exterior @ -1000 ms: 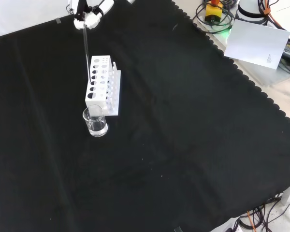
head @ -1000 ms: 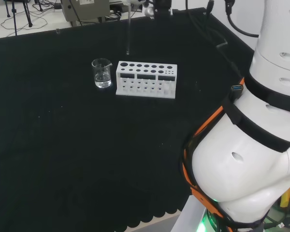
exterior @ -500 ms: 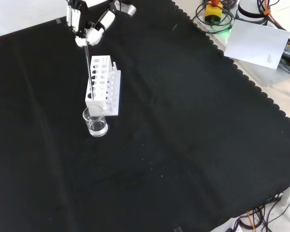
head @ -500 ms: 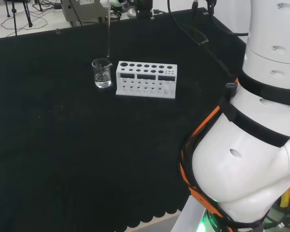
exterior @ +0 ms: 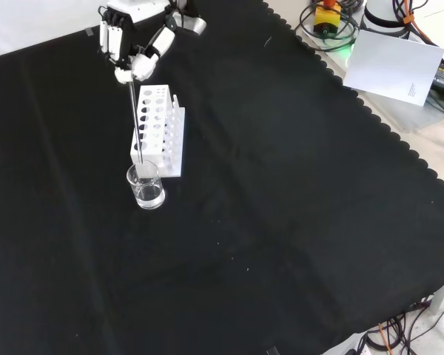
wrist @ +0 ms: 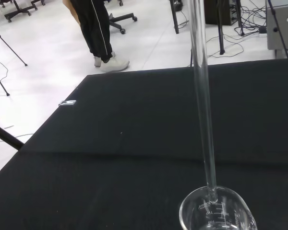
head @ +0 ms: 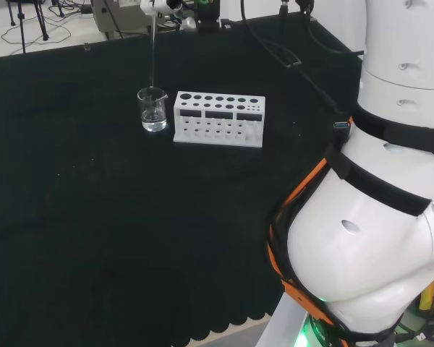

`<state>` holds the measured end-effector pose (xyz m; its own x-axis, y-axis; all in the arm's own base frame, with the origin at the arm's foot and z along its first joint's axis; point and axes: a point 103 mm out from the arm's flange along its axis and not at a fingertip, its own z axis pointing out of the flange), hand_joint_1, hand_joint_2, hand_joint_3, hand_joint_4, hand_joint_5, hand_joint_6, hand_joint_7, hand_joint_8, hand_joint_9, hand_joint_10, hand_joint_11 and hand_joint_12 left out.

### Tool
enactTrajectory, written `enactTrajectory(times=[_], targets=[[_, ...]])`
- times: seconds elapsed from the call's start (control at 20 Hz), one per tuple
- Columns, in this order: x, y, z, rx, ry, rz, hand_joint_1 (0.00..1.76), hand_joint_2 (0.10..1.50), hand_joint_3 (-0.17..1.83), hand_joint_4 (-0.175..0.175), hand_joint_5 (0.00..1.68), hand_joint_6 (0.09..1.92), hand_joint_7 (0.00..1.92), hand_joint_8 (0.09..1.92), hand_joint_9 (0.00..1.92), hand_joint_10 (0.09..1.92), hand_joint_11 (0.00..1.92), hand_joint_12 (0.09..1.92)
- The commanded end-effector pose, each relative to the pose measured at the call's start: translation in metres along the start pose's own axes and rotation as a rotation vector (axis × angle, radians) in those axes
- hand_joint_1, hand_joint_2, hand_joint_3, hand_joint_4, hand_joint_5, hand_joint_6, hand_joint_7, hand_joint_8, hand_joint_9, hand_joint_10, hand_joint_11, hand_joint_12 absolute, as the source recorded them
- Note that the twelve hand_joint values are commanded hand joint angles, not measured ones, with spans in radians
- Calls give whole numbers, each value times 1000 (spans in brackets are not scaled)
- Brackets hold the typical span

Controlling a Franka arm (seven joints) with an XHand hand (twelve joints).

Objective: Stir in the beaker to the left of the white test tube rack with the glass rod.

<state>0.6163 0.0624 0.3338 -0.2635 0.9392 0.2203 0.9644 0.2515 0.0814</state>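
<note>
Front view, L to R: the hand [exterior: 133, 55] sits near the top edge, fingers curled and pinching the upper end of the glass rod [exterior: 136, 118]. Rod hangs close to vertical, running down in front of the white test tube rack [exterior: 160, 132], w/ its lower tip right at the rim of the beaker [exterior: 146, 186]; can't tell from here if the tip is inside yet. Beaker is clear, upright on the black tabletop [exterior: 296, 222], touching or just beside the near end of the rack, some clear liquid at the bottom. Far R, off the cloth, a white sheet of paper [exterior: 397, 65]. Head view: beaker [head: 152, 110] stands just left of the rack [head: 219, 119], rod [head: 153, 50] straight above it, tip about level w/ the beaker mouth; the hand [head: 156, 6] is at the top edge, the arm's white links [head: 376, 217] at R. Wrist view: rod [wrist: 203, 96] runs down to the beaker [wrist: 217, 213], its tip just at or barely past the rim.
</note>
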Motion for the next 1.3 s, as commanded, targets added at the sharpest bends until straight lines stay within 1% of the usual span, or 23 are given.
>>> enactTrajectory(times=[0.05,0.2,0.45,0.5,0.75,1.0,1.3], targets=[[-6,9,13,13,6,-13,1297,1084,-76,-175,1227,255,1123,1098,1752,747,1220,798],[-13,13,22,25,7,-8,1297,1083,-73,-175,1228,254,1123,1098,1752,747,1220,798],[-22,21,36,42,10,-14,1297,1081,-70,-175,1229,252,1123,1098,1752,747,1220,797],[-23,22,39,46,20,-31,1297,1081,-69,-175,1229,251,1123,1098,1752,747,1221,797],[-29,27,56,83,17,-47,1297,1079,-65,-175,1230,249,1123,1098,1753,748,1222,797],[-33,27,69,113,5,-35,1297,1078,-62,-175,1231,247,1123,1098,1754,748,1222,796],[-40,18,78,140,-3,-9,1297,1075,-57,-175,1232,244,1123,1097,1755,749,1223,796]])
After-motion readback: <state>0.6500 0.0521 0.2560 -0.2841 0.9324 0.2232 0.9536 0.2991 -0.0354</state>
